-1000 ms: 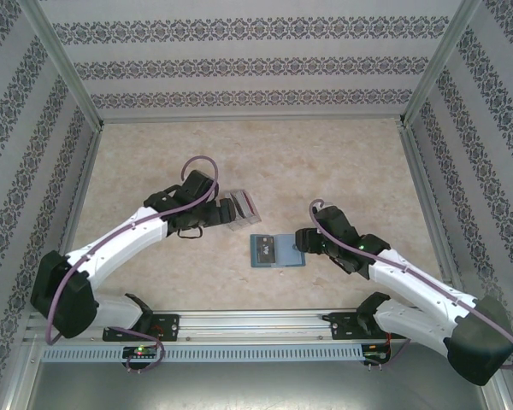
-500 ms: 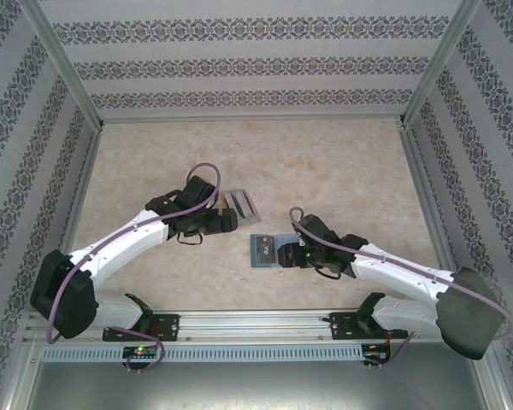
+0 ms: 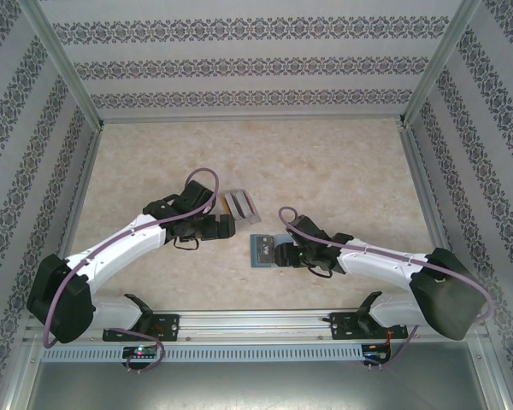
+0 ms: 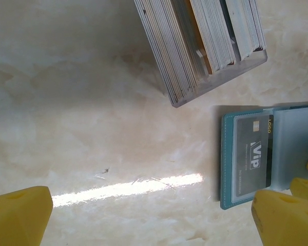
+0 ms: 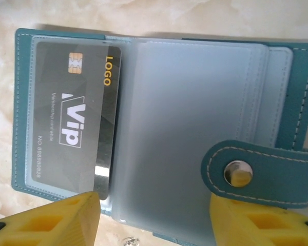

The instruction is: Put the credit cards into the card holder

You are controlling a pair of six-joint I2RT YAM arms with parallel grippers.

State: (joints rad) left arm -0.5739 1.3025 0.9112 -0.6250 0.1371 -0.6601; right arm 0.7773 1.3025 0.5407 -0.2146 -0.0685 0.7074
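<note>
The teal card holder (image 5: pixel 25 102) lies open on the table, also seen as the card holder (image 3: pixel 262 250) from above. One dark credit card (image 5: pixel 74 123) with a gold chip sits in its left sleeve; the clear sleeves (image 5: pixel 190 128) beside it look empty. My right gripper (image 5: pixel 154 225) is open low over its near edge, one finger by the card's corner and the other at the snap tab (image 5: pixel 256 171). More credit cards (image 4: pixel 200 41) stand on edge in a clear box. My left gripper (image 4: pixel 154 220) is open over bare table, to the left of box and holder.
The clear card box (image 3: pixel 239 205) stands just behind and to the left of the card holder. Patterned walls and metal posts (image 3: pixel 68 77) enclose the marbled table (image 3: pixel 342 171). Free tabletop lies at the back and on both sides.
My right arm has swung left and lowered its gripper over the open card holder. My left gripper has drawn back a little from the card box toward the near side.
</note>
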